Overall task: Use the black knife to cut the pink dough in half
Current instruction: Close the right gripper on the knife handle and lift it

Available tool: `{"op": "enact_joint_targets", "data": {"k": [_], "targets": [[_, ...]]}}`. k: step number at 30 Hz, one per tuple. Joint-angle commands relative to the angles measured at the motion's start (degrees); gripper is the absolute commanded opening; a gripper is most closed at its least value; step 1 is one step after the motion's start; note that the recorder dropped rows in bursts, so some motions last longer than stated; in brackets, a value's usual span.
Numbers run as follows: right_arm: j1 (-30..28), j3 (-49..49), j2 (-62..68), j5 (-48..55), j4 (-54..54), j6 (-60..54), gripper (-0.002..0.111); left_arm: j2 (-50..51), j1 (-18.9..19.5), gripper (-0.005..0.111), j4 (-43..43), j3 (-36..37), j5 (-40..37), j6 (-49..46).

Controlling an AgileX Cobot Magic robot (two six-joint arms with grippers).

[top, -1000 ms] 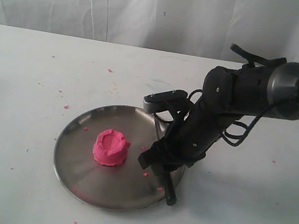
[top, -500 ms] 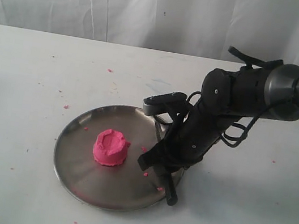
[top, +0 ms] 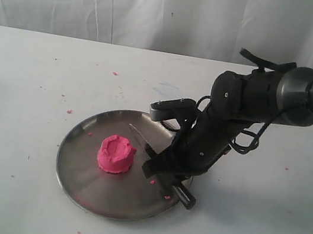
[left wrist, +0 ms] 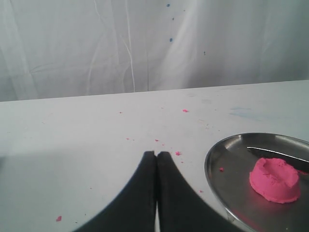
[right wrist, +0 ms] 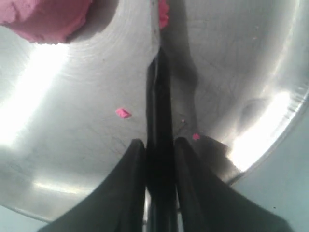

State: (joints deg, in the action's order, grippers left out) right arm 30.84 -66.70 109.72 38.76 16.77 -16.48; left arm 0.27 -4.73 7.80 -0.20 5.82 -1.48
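The pink dough (top: 116, 154), one round dented lump, sits left of centre on the steel plate (top: 76, 183). The black knife (top: 138, 138) lies across the plate's right side, its blade tip pointing toward the plate's back and its handle end over the front right rim. My right gripper (top: 163, 171) is down on the plate to the right of the dough. In the right wrist view its fingers (right wrist: 136, 159) press both sides of the black knife (right wrist: 158, 92), with the dough (right wrist: 48, 17) apart beyond it. My left gripper (left wrist: 157, 153) is shut on nothing, over bare table left of the plate (left wrist: 219, 159).
Tiny pink crumbs (top: 151, 182) lie on the plate and scattered over the white table (top: 32, 72). A white curtain (top: 162, 10) hangs behind the table. The right arm's bulk (top: 249, 102) and cables hang over the table right of the plate.
The right gripper's jaws have closed in onto the knife. The knife has turned: its blade now shows left of the gripper and its handle end has shifted right.
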Motion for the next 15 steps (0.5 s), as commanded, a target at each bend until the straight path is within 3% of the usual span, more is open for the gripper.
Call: {"op": "enact_joint_targets", "data": {"k": [1,15], "targets": [[0.11,-0.15,0.03,-2.55,0.66,1.89,0.015,-0.27,-0.01,0.000,0.40,0.20,0.18,-0.02],[0.11,-0.15,-2.81,-0.51,1.62,3.15,0.015,-0.27,-0.01,0.000,0.40,0.20,0.18,-0.02]]}}
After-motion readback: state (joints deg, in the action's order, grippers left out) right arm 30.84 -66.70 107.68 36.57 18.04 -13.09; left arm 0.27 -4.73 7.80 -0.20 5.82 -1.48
